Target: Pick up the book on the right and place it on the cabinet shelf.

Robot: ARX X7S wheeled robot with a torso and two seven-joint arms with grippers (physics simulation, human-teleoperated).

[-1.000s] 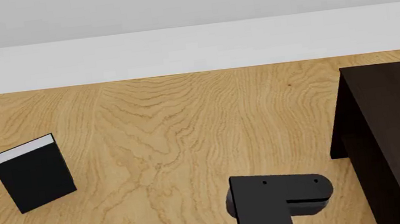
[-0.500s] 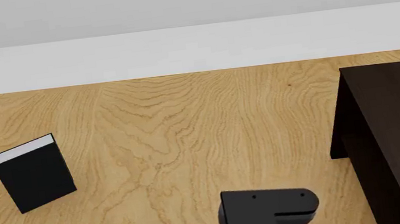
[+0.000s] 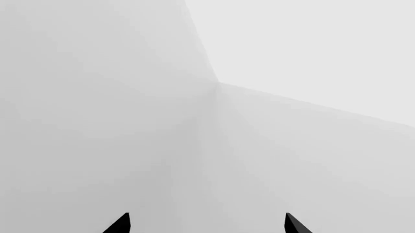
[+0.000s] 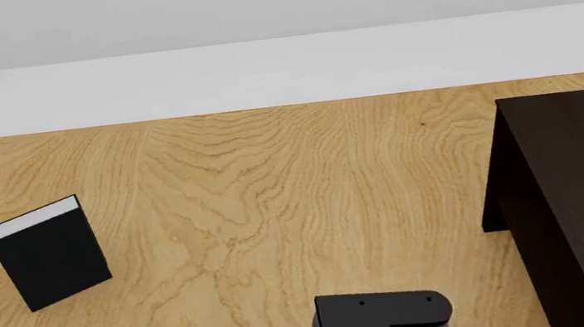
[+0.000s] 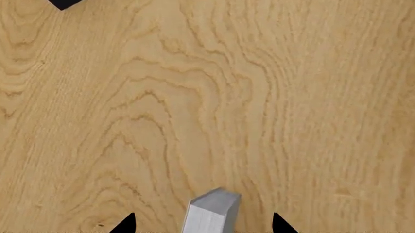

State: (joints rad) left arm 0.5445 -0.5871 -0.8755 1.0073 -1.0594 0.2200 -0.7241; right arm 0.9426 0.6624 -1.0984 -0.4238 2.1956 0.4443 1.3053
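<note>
My left gripper (image 3: 206, 224), fingertips spread, is facing blank white walls. Head view: I'm seeing the black-covered book (image 4: 49, 253) and the dark cabinet (image 4: 581, 203). My right gripper (image 5: 202, 224) is hanging agape around the light grey hardcover book (image 5: 211, 211); closing off-centre risks tipping it.

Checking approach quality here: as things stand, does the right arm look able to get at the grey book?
Probably yes. In the right wrist view the grey book sits between the right gripper's open jaws, only bare wooden tabletop around it. The black book lies far off.
</note>
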